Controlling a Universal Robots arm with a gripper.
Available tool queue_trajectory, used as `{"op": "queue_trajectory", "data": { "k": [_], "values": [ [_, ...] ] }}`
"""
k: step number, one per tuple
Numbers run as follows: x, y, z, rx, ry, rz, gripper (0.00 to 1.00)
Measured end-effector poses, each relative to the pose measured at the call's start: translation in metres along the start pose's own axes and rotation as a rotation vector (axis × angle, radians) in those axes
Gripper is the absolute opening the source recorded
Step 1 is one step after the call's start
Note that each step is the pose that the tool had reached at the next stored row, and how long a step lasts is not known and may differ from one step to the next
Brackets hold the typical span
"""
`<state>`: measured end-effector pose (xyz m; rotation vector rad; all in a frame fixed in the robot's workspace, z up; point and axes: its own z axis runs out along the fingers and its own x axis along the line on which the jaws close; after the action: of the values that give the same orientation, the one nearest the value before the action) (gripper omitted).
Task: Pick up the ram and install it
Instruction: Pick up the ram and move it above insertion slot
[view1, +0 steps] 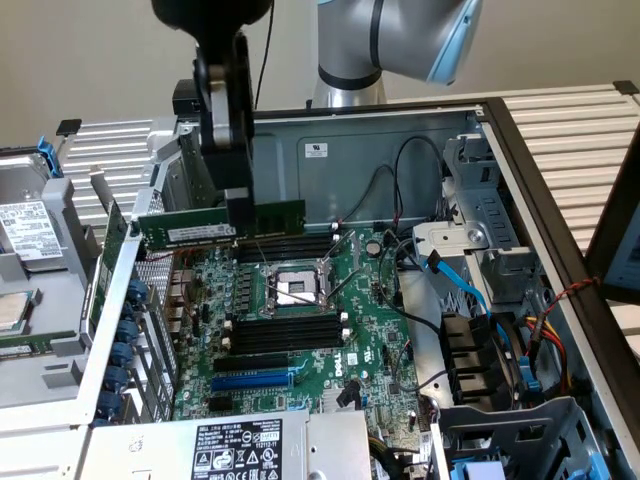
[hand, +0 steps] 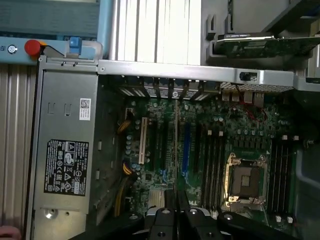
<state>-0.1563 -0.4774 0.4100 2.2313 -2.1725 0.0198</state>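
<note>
1. The ram (view1: 185, 228) is a long thin green stick. It has a white label strip along it and small dark chips.
2. The black gripper (view1: 237, 215) comes down from above. Its jaws pinch the ram near the middle, one on each flat side.
3. The ram stands on its long edge, lengthwise, over the green motherboard (view1: 370, 340).
4. It hangs high over the expansion slots between the silver socket (view1: 290, 290) and the grey power box. It does not touch them.
5. In the wrist view the ram (hand: 176, 150) shows as a thin line running out from the gripper (hand: 176, 210).
6. Black memory slots (view1: 285, 335) lie on both sides of the socket, and no stick is in them. A blue slot (view1: 250, 381) lies closer to the board's front edge.
7. The ram's end at the exterior view's left is near the metal frame (view1: 160, 180) at that edge of the case. There is little room there.
8. The ram's other end has open air beside it. Black wires (view1: 400, 190) hang by the back wall, apart from that end.
9. A blue cable (view1: 465, 285) and more wires sit by the board's edge at the exterior view's right, well apart from the ram.
10. A grey power box (view1: 235, 450) with a black label fills the case's front edge.
</note>
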Motion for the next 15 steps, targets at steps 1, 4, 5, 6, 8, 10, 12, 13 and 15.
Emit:
{"op": "queue_trajectory", "data": {
  "k": [1, 4, 5, 6, 8, 10, 12, 13, 15],
  "values": [
    [0.000, -0.0034, 0.0004, 0.0018, 0.0002, 0.000, 0.13],
    [-0.001, -0.0128, 0.0022, 0.0044, -0.0023, 0.000, 0.13],
    [-0.001, -0.0157, 0.0029, 0.0045, -0.0039, 0.000, 0.13],
    [-0.001, -0.0187, 0.0037, 0.0046, -0.0055, 0.000, 0.13],
    [-0.002, -0.0232, 0.0057, 0.0048, -0.0077, 0.000, 0.13],
    [-0.006, -0.0257, 0.0087, 0.0046, -0.0079, 0.000, 0.13],
    [-0.012, -0.0269, 0.0118, 0.0045, -0.0079, 0.000, 0.13],
    [-0.015, -0.0274, 0.0133, 0.0046, -0.0079, 0.000, 0.13],
    [-0.024, -0.0282, 0.0156, 0.0046, -0.0078, 0.000, 0.13]
  ]
}}
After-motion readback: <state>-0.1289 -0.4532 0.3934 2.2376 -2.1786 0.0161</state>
